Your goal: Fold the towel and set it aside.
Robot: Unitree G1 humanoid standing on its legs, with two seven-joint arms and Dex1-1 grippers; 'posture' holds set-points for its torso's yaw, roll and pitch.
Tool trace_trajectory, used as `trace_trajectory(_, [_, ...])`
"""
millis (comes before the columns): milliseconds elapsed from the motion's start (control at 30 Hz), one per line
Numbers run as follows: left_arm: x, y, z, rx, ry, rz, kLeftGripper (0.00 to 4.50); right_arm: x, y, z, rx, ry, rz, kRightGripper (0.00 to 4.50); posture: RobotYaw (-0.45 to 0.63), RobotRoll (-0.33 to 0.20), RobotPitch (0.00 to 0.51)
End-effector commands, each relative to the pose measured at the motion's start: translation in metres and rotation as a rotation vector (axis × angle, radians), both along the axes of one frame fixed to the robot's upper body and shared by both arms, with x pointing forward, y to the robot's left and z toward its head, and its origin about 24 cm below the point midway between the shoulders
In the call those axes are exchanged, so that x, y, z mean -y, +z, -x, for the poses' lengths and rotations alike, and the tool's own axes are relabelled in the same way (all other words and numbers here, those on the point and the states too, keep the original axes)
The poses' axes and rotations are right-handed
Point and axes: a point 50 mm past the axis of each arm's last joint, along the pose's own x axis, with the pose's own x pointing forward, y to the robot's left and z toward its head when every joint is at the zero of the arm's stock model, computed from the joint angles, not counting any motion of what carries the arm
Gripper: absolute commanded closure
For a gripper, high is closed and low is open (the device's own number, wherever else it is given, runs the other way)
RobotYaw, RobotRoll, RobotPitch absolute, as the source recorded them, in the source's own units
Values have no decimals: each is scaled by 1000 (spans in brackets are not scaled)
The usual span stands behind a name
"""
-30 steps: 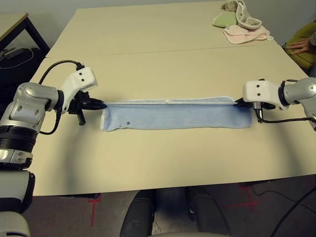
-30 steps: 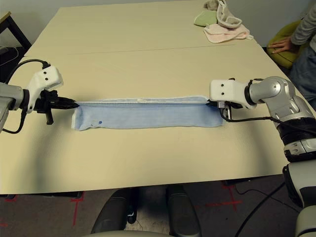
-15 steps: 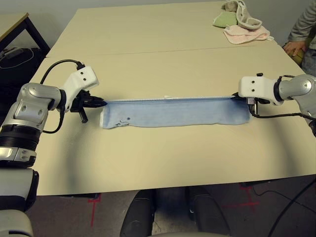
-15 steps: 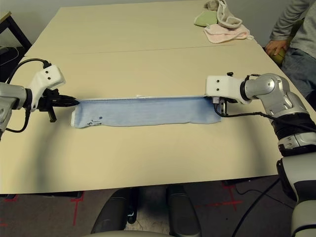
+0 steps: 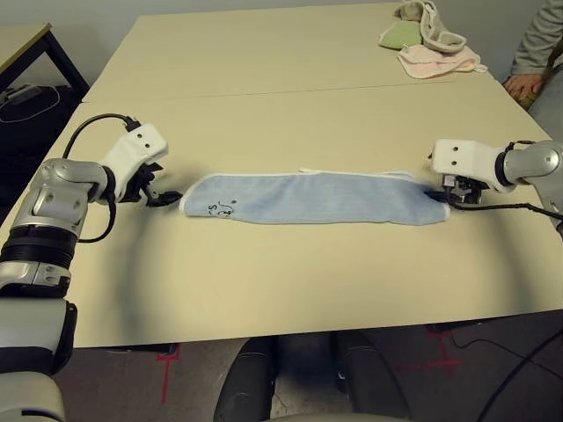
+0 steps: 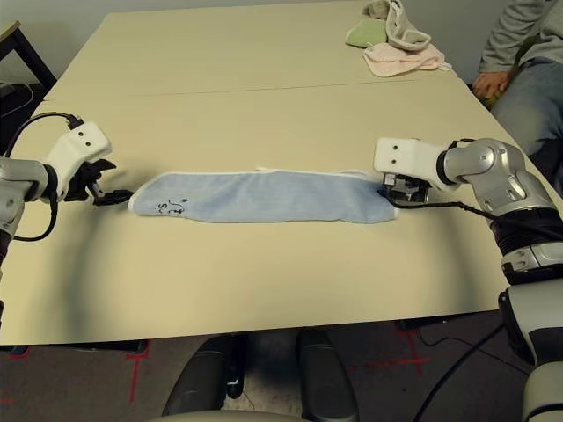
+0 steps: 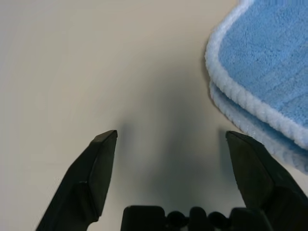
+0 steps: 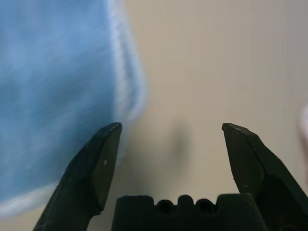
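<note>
Left wrist view has my left gripper spread wide beside the towel, right gripper spread too. Towel lies folded lengthwise mid-table, ends at 9 and 3 o'clock. I'd pinch both layers at one end, then carry it across.

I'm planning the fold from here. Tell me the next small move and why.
Probably bring one gripper back onto an end of the towel to fold it end over end. It lies flat on the table as a long doubled strip, and both the left gripper and the right gripper stand open just off its ends, holding nothing.
</note>
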Motion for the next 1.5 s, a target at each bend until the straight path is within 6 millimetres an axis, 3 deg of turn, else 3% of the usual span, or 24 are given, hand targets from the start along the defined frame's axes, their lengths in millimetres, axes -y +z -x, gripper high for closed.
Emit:
trace_trajectory(33, [-3, 7, 4, 4, -2, 6, 10, -2, 10, -5, 85, -21, -102, 11, 53, 0, 161])
trace_trajectory(100, [-2, 11, 5, 9, -2, 28, 10, -3, 15, -6, 123, -14, -124, 11, 55, 0, 159])
trace_trajectory(367, [6, 35, 9, 121, 35, 185, 10, 0, 29, -5, 152, -55, -491, 11, 62, 0, 154])
trace_trajectory(533, [20, 44, 8, 209, 77, 431, 10, -6, 23, 2, 65, -115, -892, 11, 62, 0, 153])
trace_trajectory(833, [46, 33, 20, 188, 94, 774, 10, -29, 3, 32, -93, -256, -1397, 11, 45, 0, 153])
trace_trajectory(1000, [55, 27, 27, 106, 96, 888, 10, -35, -5, 45, -206, -316, -1534, 11, 42, 0, 150])
trace_trajectory(1267, [61, 7, 42, -20, 66, 883, 10, -35, -21, 66, -395, -343, -1570, 11, 45, 0, 145])
trace_trajectory(1500, [65, -5, 46, 109, 42, 879, 10, -37, -40, 73, -372, -381, -1579, 11, 52, 0, 141])
